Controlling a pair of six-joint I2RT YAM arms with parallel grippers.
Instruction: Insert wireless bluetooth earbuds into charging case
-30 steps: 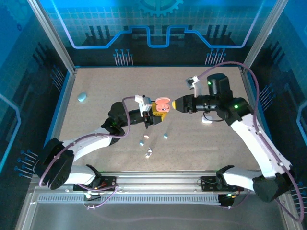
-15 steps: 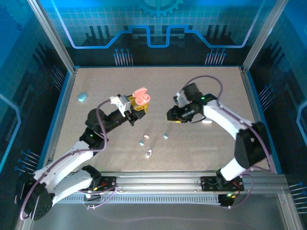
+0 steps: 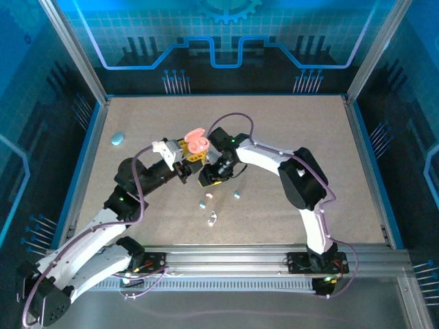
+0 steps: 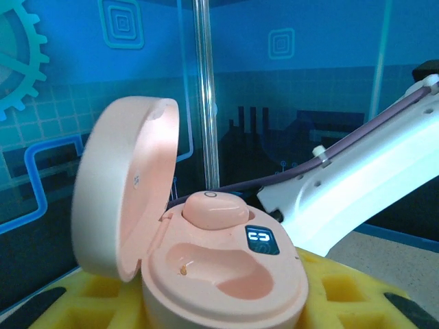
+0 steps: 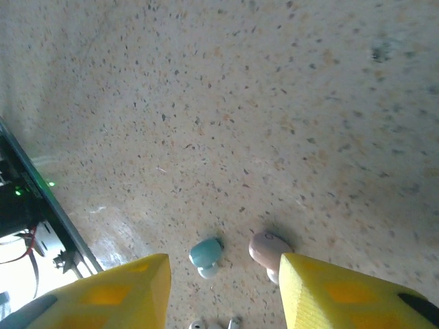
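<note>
My left tool (image 3: pixel 191 151) clamps open pink case (image 4: pixel 219 274): seated earbud (image 4: pixel 214 209) in, other socket empty. My right tool (image 5: pixel 223 269), wide and empty, hovers over loose pink earbud (image 5: pixel 269 249) on counter (image 5: pixel 274 103), blue earbud (image 5: pixel 206 253) just beside. Step: pickup. Next: descend, pinch pink only.

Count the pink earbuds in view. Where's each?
2. One pink rounded plastic earbud sits in the open pink pebble-shaped charging case; a second pink earbud lies loose on the speckled table beside a light blue earbud. More could be hidden.
</note>
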